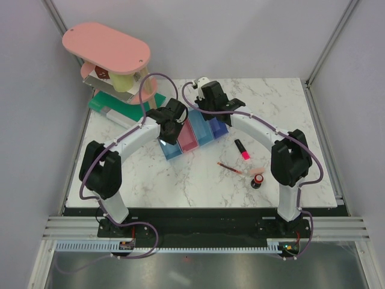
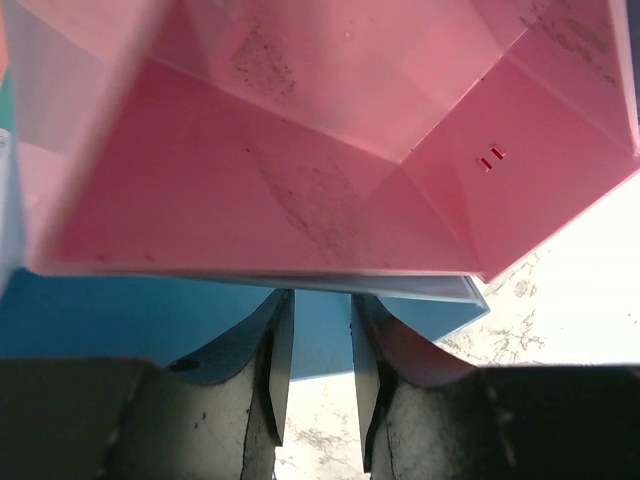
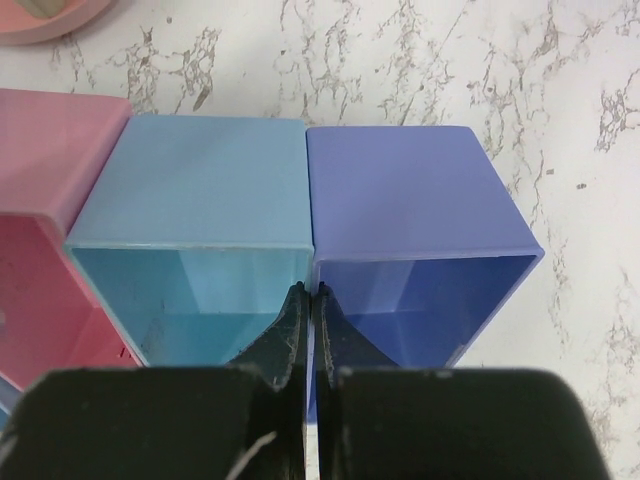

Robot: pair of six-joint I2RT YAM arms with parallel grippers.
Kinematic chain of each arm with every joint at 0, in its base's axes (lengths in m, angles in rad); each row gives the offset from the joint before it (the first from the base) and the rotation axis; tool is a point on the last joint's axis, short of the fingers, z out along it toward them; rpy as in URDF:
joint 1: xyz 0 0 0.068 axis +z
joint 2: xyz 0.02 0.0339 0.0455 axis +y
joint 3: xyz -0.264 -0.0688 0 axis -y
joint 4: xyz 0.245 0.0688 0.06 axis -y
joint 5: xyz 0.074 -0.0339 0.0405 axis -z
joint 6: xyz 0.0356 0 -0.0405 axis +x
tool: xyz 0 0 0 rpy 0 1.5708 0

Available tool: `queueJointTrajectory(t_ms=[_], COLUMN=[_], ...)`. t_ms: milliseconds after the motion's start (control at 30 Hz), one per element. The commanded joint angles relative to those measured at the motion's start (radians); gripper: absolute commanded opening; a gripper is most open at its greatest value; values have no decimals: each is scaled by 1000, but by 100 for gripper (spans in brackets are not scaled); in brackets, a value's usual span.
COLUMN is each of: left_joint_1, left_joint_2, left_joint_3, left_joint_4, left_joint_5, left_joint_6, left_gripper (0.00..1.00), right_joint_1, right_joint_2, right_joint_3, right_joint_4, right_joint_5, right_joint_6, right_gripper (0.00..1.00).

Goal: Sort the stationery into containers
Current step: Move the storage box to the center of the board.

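Top external: left pincer and right pincer low over containers.

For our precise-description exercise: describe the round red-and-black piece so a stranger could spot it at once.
On the marble table, look beside the right arm's black elbow, on its left. Of the loose items there, the round red-and-black piece lies nearest the arm bases, next to the pale pink eraser. It alone is round; the marker and thin pen are long.
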Motion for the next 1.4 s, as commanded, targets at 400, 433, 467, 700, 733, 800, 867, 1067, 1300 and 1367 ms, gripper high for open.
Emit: queueJointTrajectory(t_ms=[400, 433, 467, 700, 733, 800, 867, 1067, 1300, 1367], left_joint_1=[-7, -5, -7, -5, -5, -5, -5, -5, -5, -5], left_joint_2=[31, 32, 34, 46, 48, 51, 51, 63, 130, 169], left_joint_3=[57, 57, 60, 72, 74, 77, 81, 106, 173, 215], left_joint_4=[67, 69, 70, 73, 75, 78, 78, 82, 98, 96], left_joint_5=[44, 47, 50, 48, 47, 51, 53, 65, 51, 45], left_joint_6=[88, 89, 91, 106, 108, 111, 112, 129, 157, 166], left_gripper=[32, 32, 32, 32, 32, 31, 31, 31, 31, 31], right_joint_1=[-54, -62, -66, -100, -108, -117, -128, -155, -188, -194], right_joint_2=[106, 112, 115, 143, 146, 153, 157, 180, 209, 213], right_joint_3=[55, 58, 60, 66, 66, 66, 66, 71, 83, 83], right_joint_4=[2, 1, 1, 5, 5, 8, 10, 21, 25, 25], right_joint_5=[75, 78, 81, 87, 89, 92, 90, 101, 106, 109], right_joint_6=[7, 7, 7, 2, 2, -1, -1, -7, -11, -14], right_gripper=[0, 0, 0, 0, 0, 0, 0, 0, 0, 0])
